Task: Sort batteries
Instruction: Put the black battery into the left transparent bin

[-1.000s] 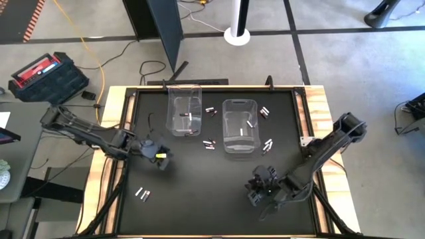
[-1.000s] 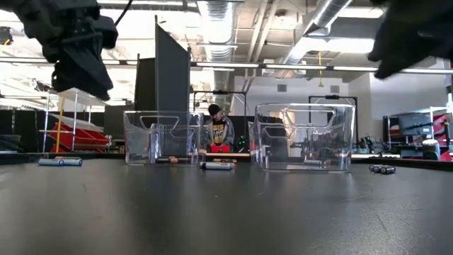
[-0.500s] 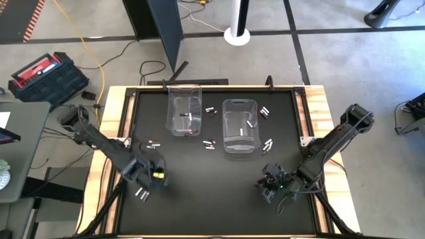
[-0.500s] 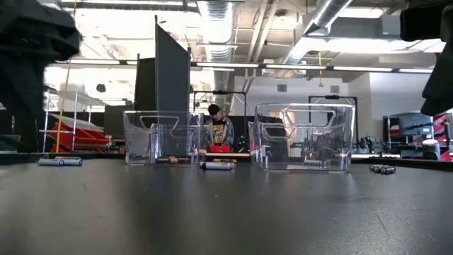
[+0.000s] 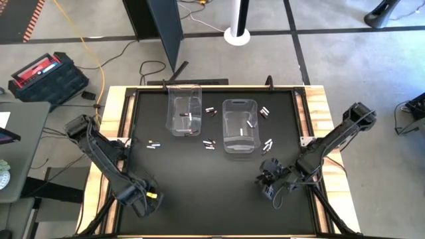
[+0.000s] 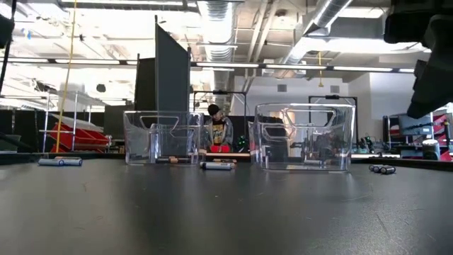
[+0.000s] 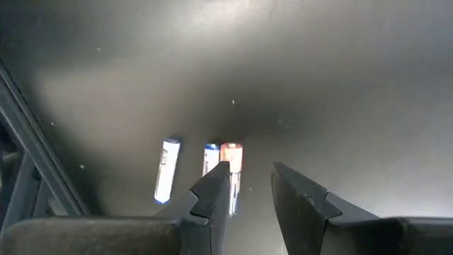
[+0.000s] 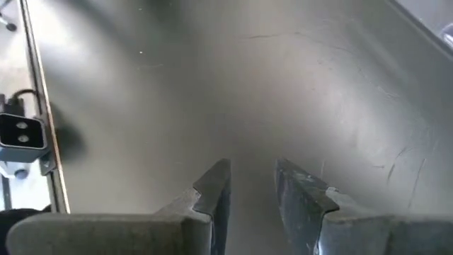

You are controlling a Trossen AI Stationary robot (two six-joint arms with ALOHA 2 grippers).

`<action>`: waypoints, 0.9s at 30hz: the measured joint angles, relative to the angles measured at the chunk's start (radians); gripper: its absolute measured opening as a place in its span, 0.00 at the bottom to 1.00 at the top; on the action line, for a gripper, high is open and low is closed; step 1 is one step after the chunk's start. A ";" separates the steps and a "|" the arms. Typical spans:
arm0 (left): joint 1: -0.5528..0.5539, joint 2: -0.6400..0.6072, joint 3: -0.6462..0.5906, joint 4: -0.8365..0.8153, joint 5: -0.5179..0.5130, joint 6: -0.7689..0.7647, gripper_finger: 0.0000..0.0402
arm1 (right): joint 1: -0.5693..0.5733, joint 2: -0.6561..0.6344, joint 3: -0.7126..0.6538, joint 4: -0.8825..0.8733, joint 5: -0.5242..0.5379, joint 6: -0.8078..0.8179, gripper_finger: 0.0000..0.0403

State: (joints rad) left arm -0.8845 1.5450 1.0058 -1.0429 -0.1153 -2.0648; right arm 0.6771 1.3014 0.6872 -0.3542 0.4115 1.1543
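My left gripper (image 5: 147,198) hangs over the table's near left corner, pointing down. Its fingers are open (image 7: 250,168) with nothing between them. Three batteries lie on the mat just beside one finger: a white one (image 7: 166,170), a blue-ended one (image 7: 210,157) and an orange-ended one (image 7: 231,154). My right gripper (image 5: 269,182) slants down over bare mat at the near right, open and empty (image 8: 251,164). Two clear bins (image 5: 184,109) (image 5: 240,126) stand at the far middle, each with a battery or two inside.
Loose batteries lie around the bins (image 5: 210,111) (image 5: 264,113) (image 5: 209,144) (image 5: 268,145) and at the left (image 5: 154,143). The mat between the bins and the near edge is bare. A raised wooden rim (image 5: 113,166) borders the mat. A person sits far behind the table (image 6: 214,131).
My left gripper has swung from the table's left middle toward the near edge, rolling its wrist as it went, and now stands over the batteries at the near left. My right gripper has drifted a little toward the right edge.
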 joint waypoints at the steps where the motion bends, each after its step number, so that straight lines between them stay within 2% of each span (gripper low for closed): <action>1: 0.000 0.001 0.000 -0.002 0.004 0.000 0.24 | -0.005 0.000 0.000 0.000 -0.003 -0.008 0.31; 8: 0.000 0.004 0.000 0.017 0.050 0.012 0.24 | -0.037 0.000 0.000 0.000 -0.029 -0.039 0.31; 19: 0.004 0.082 -0.003 0.120 0.091 0.029 0.24 | -0.045 0.000 0.000 0.003 -0.052 -0.056 0.31; 27: 0.005 0.092 -0.003 0.108 0.093 0.026 0.24 | -0.045 0.000 0.000 0.004 -0.052 -0.056 0.31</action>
State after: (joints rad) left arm -0.8790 1.6367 1.0031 -0.9349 -0.0220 -2.0386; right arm 0.6323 1.3017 0.6872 -0.3500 0.3592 1.0982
